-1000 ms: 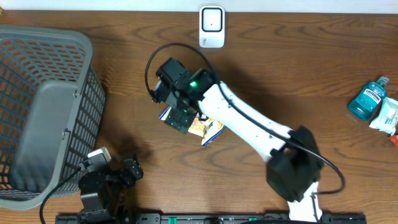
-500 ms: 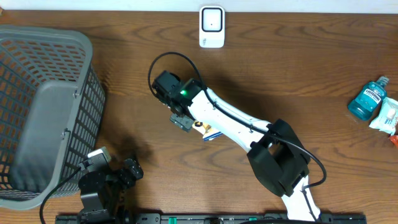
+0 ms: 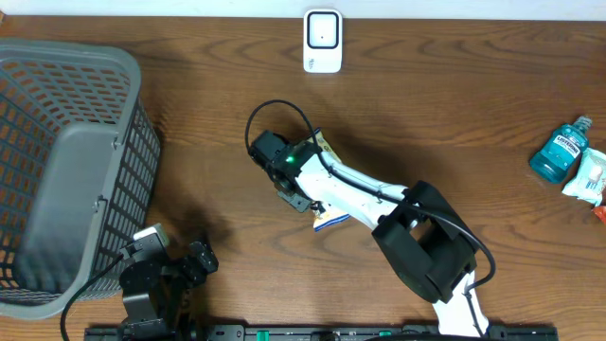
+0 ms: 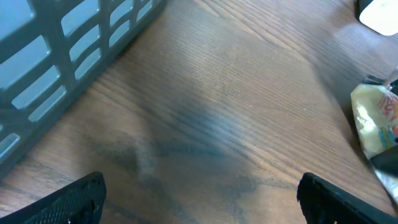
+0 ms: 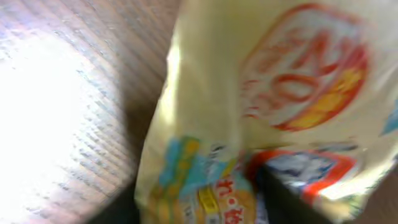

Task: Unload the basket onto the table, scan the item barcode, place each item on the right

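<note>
Under your right gripper (image 3: 295, 189) lies the yellow snack packet (image 5: 249, 112), so close it fills the wrist view. Can't tell whether the fingers have clamped on it or only sit around it. White scanner (image 3: 322, 41) is well beyond the gripper, apart from the packet. Your left gripper (image 4: 199, 199) is spread wide, holding nothing, over bare table (image 4: 217, 93), with the grey basket (image 3: 66, 170) just beside it.
</note>
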Robot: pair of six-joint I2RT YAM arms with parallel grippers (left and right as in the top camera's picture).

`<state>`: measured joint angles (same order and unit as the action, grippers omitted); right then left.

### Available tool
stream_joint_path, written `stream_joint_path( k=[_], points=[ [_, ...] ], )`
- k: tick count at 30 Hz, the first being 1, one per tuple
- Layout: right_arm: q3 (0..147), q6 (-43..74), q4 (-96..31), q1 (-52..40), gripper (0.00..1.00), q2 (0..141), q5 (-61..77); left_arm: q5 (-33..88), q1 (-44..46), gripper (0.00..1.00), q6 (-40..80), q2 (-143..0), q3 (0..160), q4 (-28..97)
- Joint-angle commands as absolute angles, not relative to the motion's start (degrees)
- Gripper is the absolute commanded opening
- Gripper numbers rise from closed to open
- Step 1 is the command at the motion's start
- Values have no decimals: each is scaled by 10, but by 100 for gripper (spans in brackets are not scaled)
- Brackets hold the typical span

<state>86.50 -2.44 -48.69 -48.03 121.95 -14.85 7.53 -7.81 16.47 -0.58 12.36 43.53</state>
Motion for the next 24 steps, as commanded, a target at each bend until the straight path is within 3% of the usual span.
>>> stream_joint_path(
  k=[1,8,11,16,20,24],
  points=[
    [840,23,-497,-479,1,1242,-75,72,-79,98,160,-3,129,437],
    [889,-41,-535,-448,1,1205,103,72,-79,98,160,-3,129,437],
    [901,-211,-561,-389,1,1157,394,72,-79,98,160,-3,128,437],
    [889,-262,-591,-324,1,1155,462,72,-79,98,160,-3,129,437],
    [886,-457,-669,-294,1,1155,674,72,-79,98,160,-3,129,437],
    [881,-564,-716,-277,1,1155,734,72,-79,98,160,-3,128,437]
  ],
)
